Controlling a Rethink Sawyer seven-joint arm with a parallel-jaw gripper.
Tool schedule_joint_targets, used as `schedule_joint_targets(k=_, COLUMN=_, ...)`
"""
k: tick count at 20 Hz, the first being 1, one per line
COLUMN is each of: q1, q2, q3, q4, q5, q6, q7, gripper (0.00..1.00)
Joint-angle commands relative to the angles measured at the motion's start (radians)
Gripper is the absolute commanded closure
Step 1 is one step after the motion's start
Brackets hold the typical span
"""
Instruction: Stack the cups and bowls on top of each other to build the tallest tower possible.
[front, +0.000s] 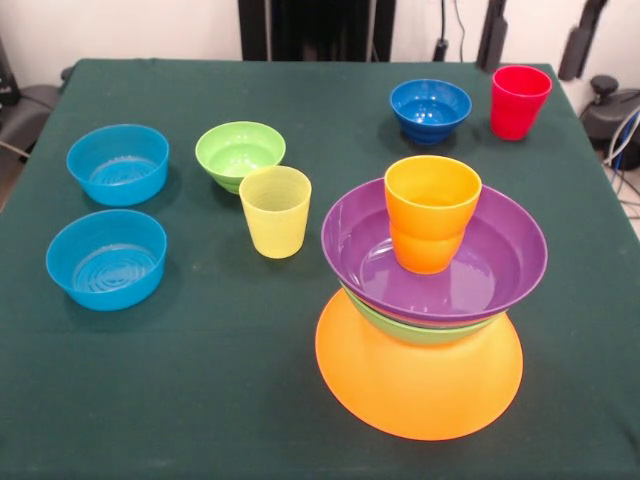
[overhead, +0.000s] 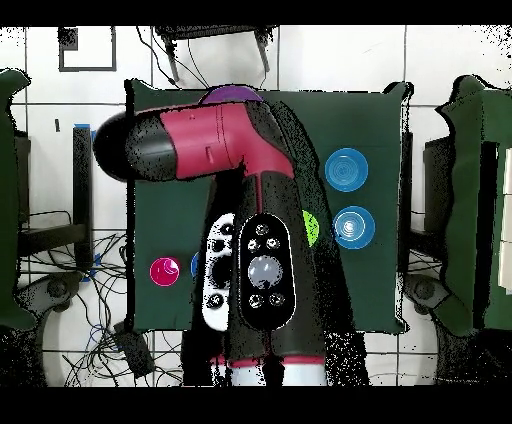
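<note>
Robot arm (overhead: 215, 150): glossy crimson-red shell with rounded black joint caps; a black oval panel (overhead: 267, 270) bears a grey central disc ringed by small buttons.

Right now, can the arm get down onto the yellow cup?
Probably yes. The yellow cup stands upright and alone on the table, apart from the small green bowl and the tower, with nothing above it. The gripper's fingers are visible at the top right.

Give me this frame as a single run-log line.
tower: orange base, green bowl, purple bowl, orange cup on top | loose: yellow cup, red cup | tool: open, at top right
</note>
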Motion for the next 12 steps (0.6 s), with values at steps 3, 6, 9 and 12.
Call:
schedule_joint_targets(k=3, q1=0.016, q2=-0.074, q3=-0.033, q4=0.291, q5=-0.01, q6=-0.004, q7=0.073, gripper=0.0)
schedule_joint_targets(k=6, q1=0.004, q2=-0.068, q3=-0.033, q4=0.319, q5=-0.02, q6=-0.035, q7=0.061, gripper=0.0)
schedule_joint_targets(k=9, q1=-0.008, q2=-0.062, q3=-0.037, q4=0.357, q5=-0.032, q6=-0.092, q7=0.062, gripper=0.0)
schedule_joint_targets(k=12, q1=-0.011, q2=-0.052, q3=-0.047, q4=0.379, q5=-0.047, q6=-0.142, q7=0.07, gripper=0.0)
